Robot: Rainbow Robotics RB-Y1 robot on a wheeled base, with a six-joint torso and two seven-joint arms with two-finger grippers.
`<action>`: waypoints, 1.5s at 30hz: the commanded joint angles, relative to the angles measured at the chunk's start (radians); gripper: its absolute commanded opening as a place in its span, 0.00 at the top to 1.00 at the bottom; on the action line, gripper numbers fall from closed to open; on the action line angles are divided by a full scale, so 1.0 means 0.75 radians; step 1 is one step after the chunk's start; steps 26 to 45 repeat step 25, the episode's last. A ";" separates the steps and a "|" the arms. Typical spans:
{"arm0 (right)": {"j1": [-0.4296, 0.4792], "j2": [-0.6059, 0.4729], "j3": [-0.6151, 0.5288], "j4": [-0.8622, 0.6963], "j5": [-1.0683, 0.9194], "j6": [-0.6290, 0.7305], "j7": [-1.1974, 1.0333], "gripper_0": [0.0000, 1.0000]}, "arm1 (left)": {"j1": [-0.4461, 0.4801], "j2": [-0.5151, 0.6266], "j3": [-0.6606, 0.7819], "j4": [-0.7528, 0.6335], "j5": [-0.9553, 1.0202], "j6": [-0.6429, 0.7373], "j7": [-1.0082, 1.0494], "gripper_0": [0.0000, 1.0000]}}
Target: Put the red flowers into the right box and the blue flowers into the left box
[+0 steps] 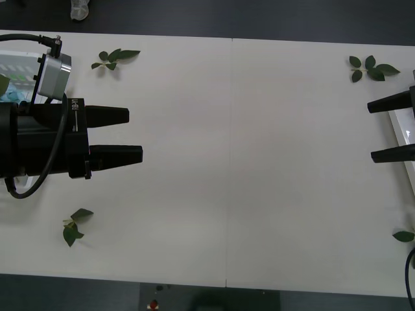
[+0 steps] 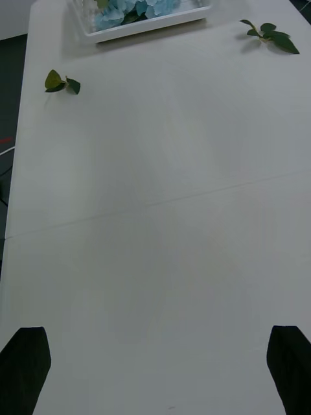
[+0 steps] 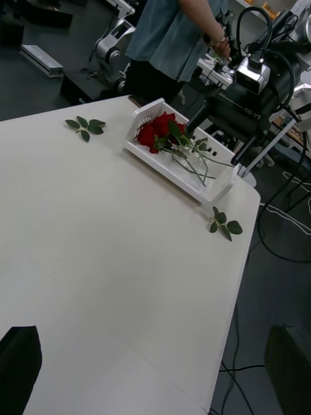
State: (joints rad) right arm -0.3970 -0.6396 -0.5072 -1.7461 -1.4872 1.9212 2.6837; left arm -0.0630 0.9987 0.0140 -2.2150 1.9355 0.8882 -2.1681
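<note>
**A:** Left gripper (image 1: 135,135) sits wide open and empty at the table's left side; right gripper (image 1: 391,128) is spread open and empty too.

**B:** Yep. Red flowers (image 3: 161,130) are in the right box (image 3: 208,191), blue flowers (image 2: 136,9) in the left box (image 2: 152,24). Sorting looks done, so I'd just retract slowly, clear of the rims.

I am in a robot lab. I can tell because past the end of my big white table (image 3: 97,214) there are other machines (image 3: 116,39) on a dark floor (image 3: 39,78), and metal frames and more gear. Black cables (image 3: 285,214) snake across the floor near the table's corner. A person (image 3: 172,45) stands at a bench with more equipment. My table is plain, with a seam down the middle, like two work tables pushed together. Fake leaf sprigs (image 1: 117,58) lie on it like test props. It does not look like a home.
</note>
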 commanded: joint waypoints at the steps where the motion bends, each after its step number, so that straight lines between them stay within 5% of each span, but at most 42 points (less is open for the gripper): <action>1: -0.021 -0.033 -0.019 -0.026 -0.017 -0.002 0.029 0.02 | -0.018 -0.004 -0.013 -0.035 0.009 -0.012 -0.067 0.00; 45: -0.009 -0.090 0.014 -0.026 -0.030 -0.002 0.029 0.02 | -0.018 -0.004 -0.013 -0.035 0.009 -0.012 -0.067 0.00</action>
